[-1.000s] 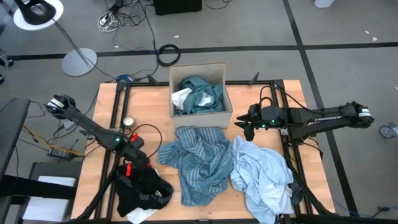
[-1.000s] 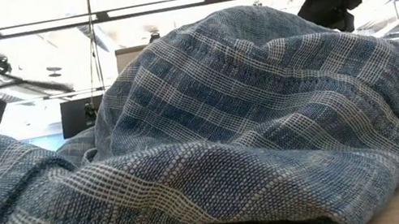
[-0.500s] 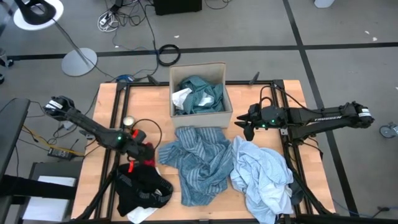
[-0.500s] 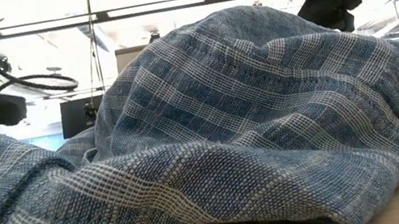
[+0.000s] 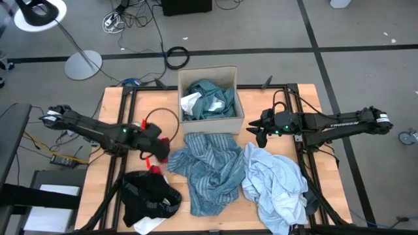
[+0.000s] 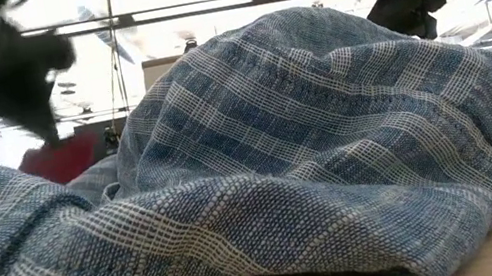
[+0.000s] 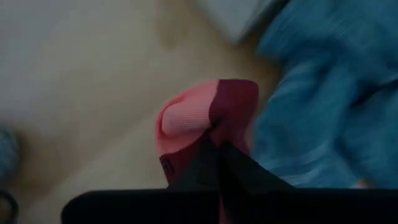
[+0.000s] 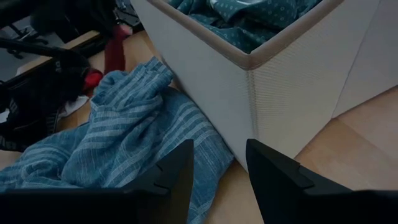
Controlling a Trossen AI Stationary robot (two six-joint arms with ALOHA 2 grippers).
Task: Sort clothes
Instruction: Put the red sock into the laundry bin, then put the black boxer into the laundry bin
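My left gripper [image 5: 160, 155] is shut on the red sock [image 7: 202, 115] and hovers between the black piece [image 5: 150, 199] and the blue striped shirt [image 5: 209, 166]. In the low view the sock [image 6: 62, 158] hangs behind the striped shirt [image 6: 309, 147]. The pale blue shirt [image 5: 274, 183] lies heaped on the table at the near right. The teal top [image 5: 212, 94] sits in the box [image 5: 236, 111]. My right gripper [image 5: 261, 135] waits open by the box's right side, above the table [image 8: 217, 180]. My left gripper pinches a bunched fold of the red sock [image 7: 211, 130] between its two shut fingertips, slanting down from the table's left. The rest of the sock [image 5: 156, 167] hangs below the fingers, off the black piece.
A white piece [image 5: 191, 102] lies in the box beside the teal top. Another white bit [image 5: 147, 225] pokes out under the black piece at the near edge. Black frame rails [image 5: 124, 104] run along the table's sides. Bare wood [image 5: 150, 108] shows left of the box.
My left gripper has risen from the black piece and swung toward the far side, toward the box, turning as it went. The red sock has come up with it, lifted off the black pile and now hanging.
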